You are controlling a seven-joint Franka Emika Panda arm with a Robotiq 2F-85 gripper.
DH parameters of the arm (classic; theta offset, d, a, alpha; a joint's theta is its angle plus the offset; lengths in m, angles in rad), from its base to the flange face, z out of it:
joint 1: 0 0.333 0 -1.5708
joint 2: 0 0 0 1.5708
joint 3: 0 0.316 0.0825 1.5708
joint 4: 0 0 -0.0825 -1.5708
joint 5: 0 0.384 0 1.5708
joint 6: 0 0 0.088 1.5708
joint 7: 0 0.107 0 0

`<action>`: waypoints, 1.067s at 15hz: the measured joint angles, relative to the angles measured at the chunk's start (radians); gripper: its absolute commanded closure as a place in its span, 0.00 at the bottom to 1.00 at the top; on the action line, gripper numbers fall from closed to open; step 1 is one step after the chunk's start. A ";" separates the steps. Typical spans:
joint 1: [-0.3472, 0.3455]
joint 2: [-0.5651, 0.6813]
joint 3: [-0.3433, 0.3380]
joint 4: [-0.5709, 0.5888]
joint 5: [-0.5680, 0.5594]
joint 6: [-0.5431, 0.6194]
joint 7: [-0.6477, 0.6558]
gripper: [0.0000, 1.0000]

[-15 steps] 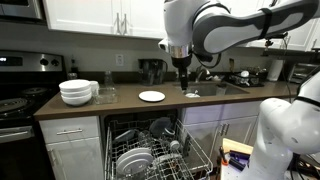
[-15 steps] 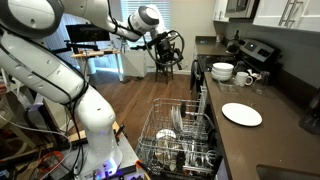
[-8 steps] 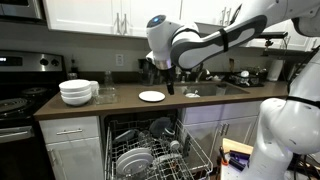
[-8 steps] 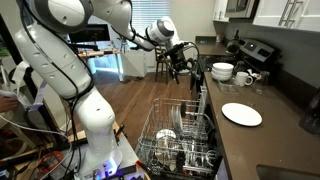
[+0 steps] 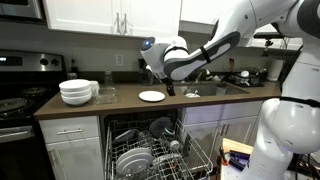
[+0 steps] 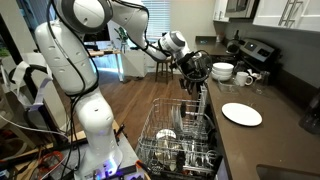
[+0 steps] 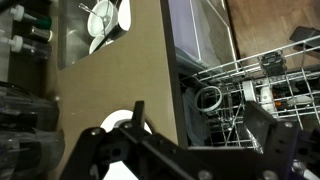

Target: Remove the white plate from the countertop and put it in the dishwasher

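Observation:
The white plate (image 5: 152, 96) (image 6: 241, 114) lies flat on the dark brown countertop (image 5: 120, 106) (image 6: 236, 145). My gripper (image 5: 169, 86) (image 6: 197, 68) hangs above the counter's edge just beside the plate, open, with nothing between its fingers. In the wrist view the gripper (image 7: 195, 112) straddles the counter edge: one finger (image 7: 138, 110) is over the plate (image 7: 117, 121), which shows only as a white patch behind it, the other over the dishwasher (image 7: 250, 85). The dishwasher (image 5: 196, 150) (image 6: 160, 126) stands open below, its wire rack pulled out with dishes in it.
A stack of white bowls (image 5: 77, 92) (image 6: 223, 71) (image 7: 104, 16) and glassware (image 5: 106, 93) stand on the counter near the black stove (image 5: 14, 106) (image 6: 256, 50). A sink (image 5: 216, 90) lies on the plate's other side. The pulled-out rack holds upright plates (image 5: 134, 160).
The arm has swung along the counter toward the plate, carrying the gripper from over the sink side to just beside the plate. The gripper has stayed open. The plate has not moved.

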 measured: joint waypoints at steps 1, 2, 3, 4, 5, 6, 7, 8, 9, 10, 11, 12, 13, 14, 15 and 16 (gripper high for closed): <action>0.000 0.001 0.000 0.002 0.000 -0.001 0.000 0.00; 0.000 0.001 0.001 0.004 0.000 -0.003 0.000 0.00; 0.000 0.001 0.000 0.004 0.000 -0.002 0.000 0.00; 0.000 0.002 0.000 0.004 0.000 -0.002 0.000 0.00; 0.000 0.004 -0.001 0.004 -0.008 0.001 0.003 0.00; 0.000 0.009 -0.001 0.004 -0.022 0.006 0.015 0.00; 0.000 0.015 -0.002 0.005 -0.046 0.014 0.030 0.00; 0.000 0.022 -0.003 0.005 -0.083 0.022 0.053 0.00; 0.000 0.029 -0.004 0.006 -0.129 0.031 0.083 0.00; 0.000 0.037 -0.007 0.009 -0.177 0.045 0.120 0.00; 0.000 0.046 -0.009 0.012 -0.220 0.058 0.159 0.00; 0.000 0.057 -0.013 0.018 -0.260 0.072 0.200 0.00; 0.000 0.070 -0.016 0.027 -0.289 0.088 0.241 0.00; 0.000 0.085 -0.021 0.036 -0.302 0.105 0.278 0.00; -0.001 0.102 -0.028 0.049 -0.300 0.133 0.309 0.00; -0.002 0.122 -0.036 0.062 -0.292 0.167 0.334 0.00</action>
